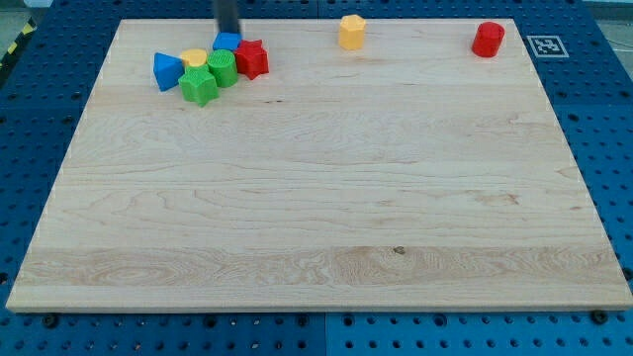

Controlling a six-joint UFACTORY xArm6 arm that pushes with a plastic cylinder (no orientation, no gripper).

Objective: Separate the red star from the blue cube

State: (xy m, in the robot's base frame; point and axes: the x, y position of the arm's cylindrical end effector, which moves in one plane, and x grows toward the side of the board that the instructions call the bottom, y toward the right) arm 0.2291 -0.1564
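Note:
The red star (253, 58) lies near the view's top left, touching the blue cube (229, 43) on its left. My tip (227, 33) is a dark rod coming down from the view's top edge; its end sits at the blue cube's top side, just left of and above the red star. The cube is partly hidden behind the neighbouring blocks.
A cluster hugs the cube: a green cylinder (223, 68), a green star-like block (199, 86), a yellow block (194, 58) and a blue triangular block (166, 71). A yellow hexagonal block (351, 32) and a red cylinder (488, 39) stand along the board's top edge (415, 20).

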